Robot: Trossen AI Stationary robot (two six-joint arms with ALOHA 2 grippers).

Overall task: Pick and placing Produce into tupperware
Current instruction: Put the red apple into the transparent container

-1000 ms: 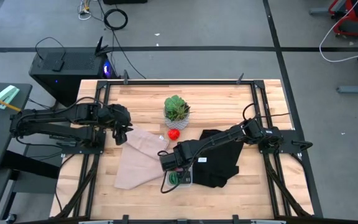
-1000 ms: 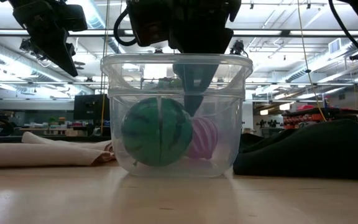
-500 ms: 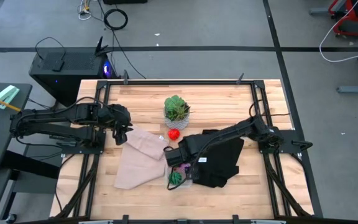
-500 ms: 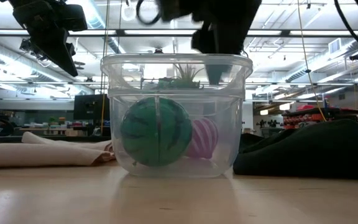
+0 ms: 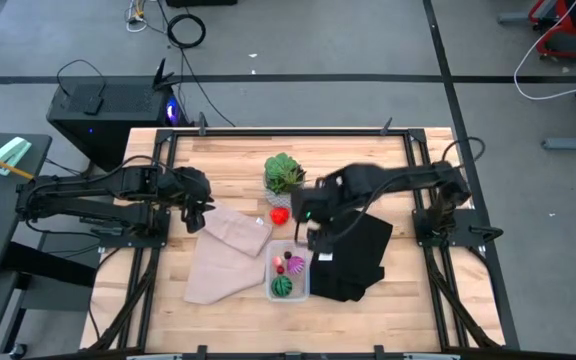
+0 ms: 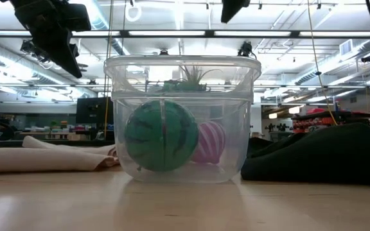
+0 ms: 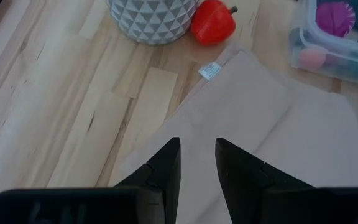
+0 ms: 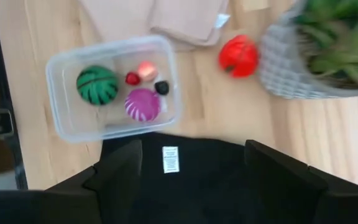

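The red piece (image 8: 238, 55) lies on bare wood just beside the plant pot (image 8: 291, 68), outside the tupperware (image 8: 61, 121). The empty right gripper (image 8: 191, 168), fingers spread, hovers nearby (likely light, smooth, rigid; pinch its middle).

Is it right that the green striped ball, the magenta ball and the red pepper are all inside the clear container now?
Not quite. The red pepper lies on the table beside the potted plant, outside the clear container. The green striped ball and magenta ball are inside, as the right wrist view shows.
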